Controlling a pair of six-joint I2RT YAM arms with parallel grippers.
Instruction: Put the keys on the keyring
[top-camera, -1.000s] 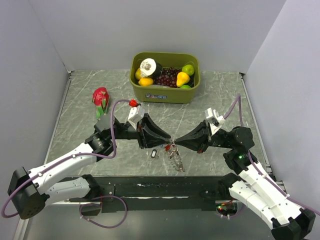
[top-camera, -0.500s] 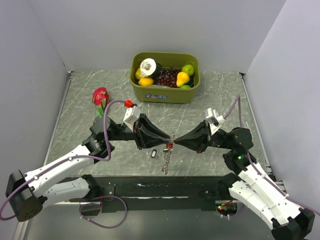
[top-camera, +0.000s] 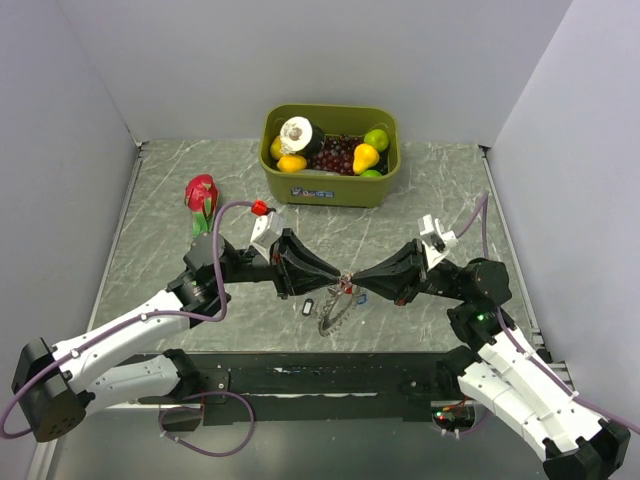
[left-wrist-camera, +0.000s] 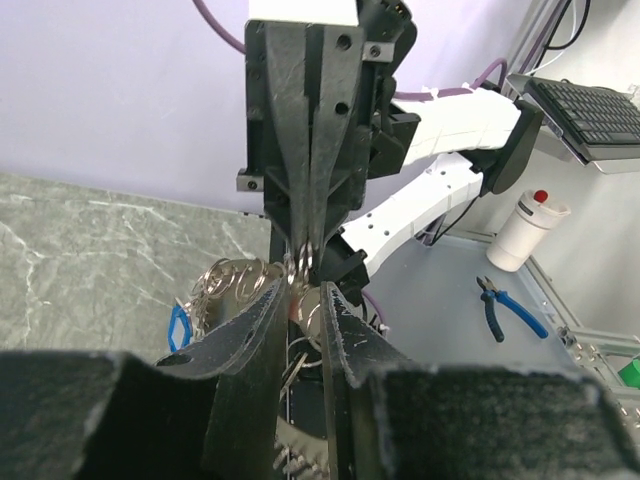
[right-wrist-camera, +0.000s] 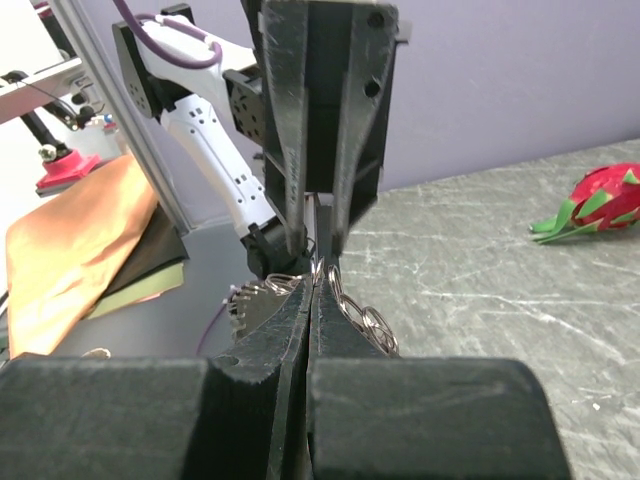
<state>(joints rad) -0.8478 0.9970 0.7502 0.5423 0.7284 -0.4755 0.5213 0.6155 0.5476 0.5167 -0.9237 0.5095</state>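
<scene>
My left gripper (top-camera: 338, 278) and right gripper (top-camera: 352, 284) meet tip to tip above the table's near middle. The keyring (top-camera: 335, 312), a coil of grey metal loops, hangs below the tips. The right gripper (right-wrist-camera: 316, 275) is shut on the keyring's rim (right-wrist-camera: 365, 318). The left gripper (left-wrist-camera: 305, 295) has its jaws a narrow gap apart, with a red-headed key (left-wrist-camera: 297, 305) pinched between them, close against the ring (left-wrist-camera: 230, 275). A blue-headed key (left-wrist-camera: 178, 326) dangles from the ring. A black-headed key (top-camera: 308, 307) lies on the table just left of the ring.
An olive bin (top-camera: 330, 190) full of fruit stands at the back centre. A dragon fruit (top-camera: 201, 195) lies at the back left and also shows in the right wrist view (right-wrist-camera: 600, 195). A black strip (top-camera: 330, 380) runs along the table's near edge.
The hanging keyring swung from lower right to straight below the tips, then opened into a wide loop slightly to the left. Both gripper tips stayed together, and the left arm shifted slightly.
</scene>
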